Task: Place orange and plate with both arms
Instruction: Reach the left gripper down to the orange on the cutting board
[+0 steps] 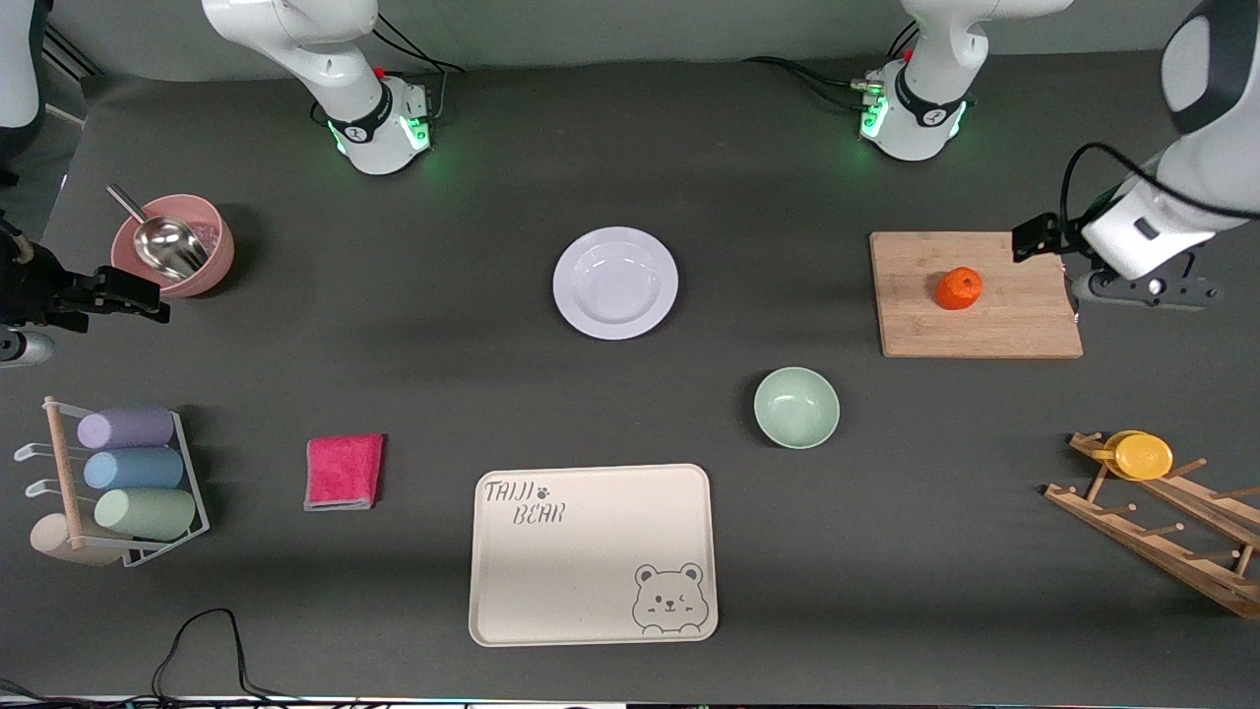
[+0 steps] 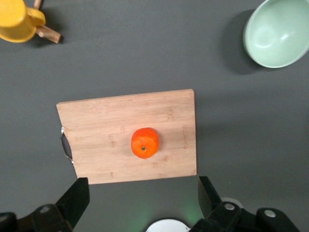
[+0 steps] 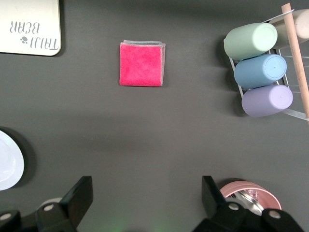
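The orange sits on a wooden cutting board toward the left arm's end of the table. In the left wrist view the orange lies mid-board. My left gripper hangs open and empty in the air over the table by the board's edge; its fingers stand wide apart. The plate, white with a lavender tint, lies mid-table and is empty; its edge shows in the right wrist view. My right gripper is open and empty, up in the air beside the pink bowl.
A pale green bowl and a cream bear tray lie nearer the front camera than the plate. A pink cloth, a rack of cups and a pink bowl with a scoop are toward the right arm's end. A wooden rack holds a yellow cup.
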